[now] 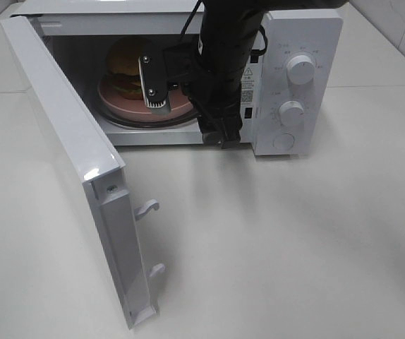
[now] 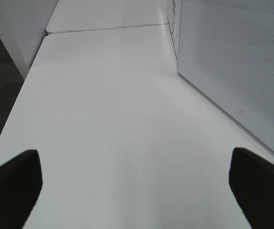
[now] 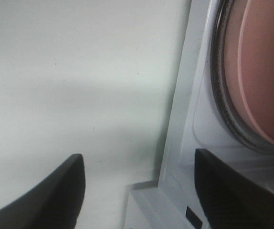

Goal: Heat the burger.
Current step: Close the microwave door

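The burger (image 1: pixel 125 65) is inside, folks! It sits on the pink plate (image 1: pixel 118 100), and the plate rests on the glass turntable (image 3: pixel 220 95) in the microwave (image 1: pixel 308 28), up at 12 o'clock on the table (image 1: pixel 294 233). We judge the loading done, since the plate looks centred enough on the turntable to spin freely.

Now we look at the right gripper (image 3: pixel 138 156). It hangs at the mouth of the cavity, about 4 o'clock from the plate, with its fingers spread moderately and nothing between them. Below it we see only the sill and bare tabletop, so the plate is free.

The left gripper (image 2: pixel 134 153) is spread wide and empty, low over the table beside the mesh face of the door (image 1: pixel 54 113). It is out of sight in the high view. That spot makes sense to us: the door swings out towards 8 o'clock, fully open, and that arm looks best placed to push it shut.

First, we reckon, the right arm has to clear the opening. The two dials (image 1: pixel 301 68) wait at 3 o'clock of the cavity, untouched so far as we can tell.
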`<action>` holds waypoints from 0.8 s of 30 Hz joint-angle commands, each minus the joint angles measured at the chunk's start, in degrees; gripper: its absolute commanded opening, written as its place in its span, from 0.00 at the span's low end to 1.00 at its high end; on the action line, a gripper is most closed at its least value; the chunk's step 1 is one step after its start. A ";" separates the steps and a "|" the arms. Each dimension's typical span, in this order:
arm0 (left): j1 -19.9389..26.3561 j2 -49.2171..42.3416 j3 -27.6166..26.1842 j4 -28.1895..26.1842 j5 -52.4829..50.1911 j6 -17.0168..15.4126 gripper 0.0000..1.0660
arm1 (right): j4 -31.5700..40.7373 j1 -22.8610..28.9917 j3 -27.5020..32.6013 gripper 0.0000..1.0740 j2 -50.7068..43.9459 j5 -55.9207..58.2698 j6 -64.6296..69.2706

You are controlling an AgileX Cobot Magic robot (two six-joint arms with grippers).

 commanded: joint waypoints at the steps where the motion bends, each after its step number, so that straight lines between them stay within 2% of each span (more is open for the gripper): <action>1: -0.29 -1.15 0.11 0.00 -0.40 -0.11 0.95 | 0.23 -0.06 4.01 0.63 -4.35 -0.57 1.43; 5: -0.29 -1.15 0.11 0.00 -0.40 -0.11 0.95 | 0.29 -0.06 9.28 0.68 -9.63 -0.29 3.15; 21: -0.29 -1.15 0.11 0.00 -0.40 -0.11 0.95 | 0.17 0.63 24.52 0.68 -27.85 2.01 16.16; 24: -0.29 -1.15 0.11 0.00 -0.40 -0.11 0.95 | 0.23 0.63 27.56 0.71 -32.31 1.55 16.84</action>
